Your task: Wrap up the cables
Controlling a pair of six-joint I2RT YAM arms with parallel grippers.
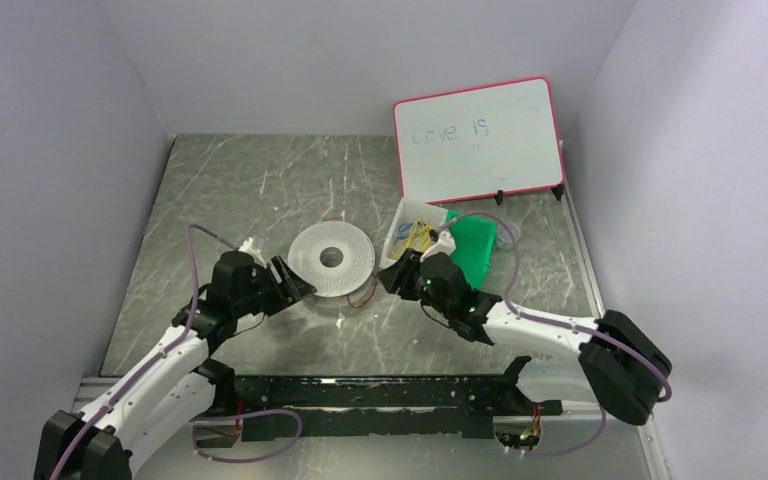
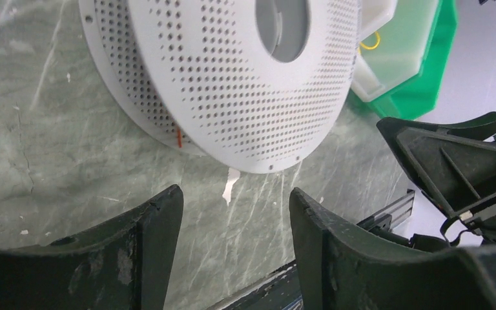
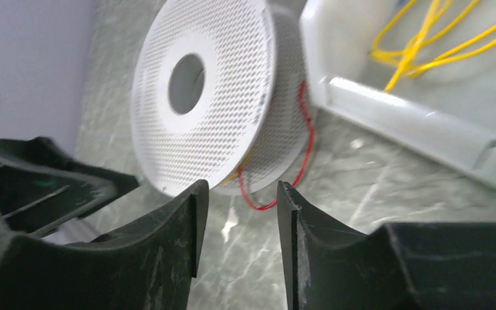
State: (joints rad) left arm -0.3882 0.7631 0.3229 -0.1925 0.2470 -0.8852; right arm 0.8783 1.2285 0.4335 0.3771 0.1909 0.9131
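Scene: a scratched grey bench (image 1: 240, 190) inside a pale-walled enclosure, with two arms reaching in from the near edge.
Spool: a white perforated spool (image 1: 331, 259) sits mid-bench between the two hands.
Cable: a thread-thin red cable (image 3: 305, 139) comes out from between the spool's discs on its near right side. It drops in a slack loop onto the bench, just ahead of the right arm's fingertips. A short red stretch also shows at the spool's rim in the left wrist view.
Left hand: the left hand (image 2: 236, 200) points at the spool from the near left, its fingers apart, with bare bench in the gap and nothing clamped.
Right hand: the right hand (image 3: 236, 194) faces the spool from the near right, its fingers parted more narrowly. The cable loop lies beyond the tips, not gripped.
Right of spool: a white tray (image 1: 401, 222) holds yellow wire loops (image 3: 426, 39), and a green bin (image 1: 475, 250) sits beside it.
Far right: a pink-framed whiteboard (image 1: 477, 138) stands propped against the wall.
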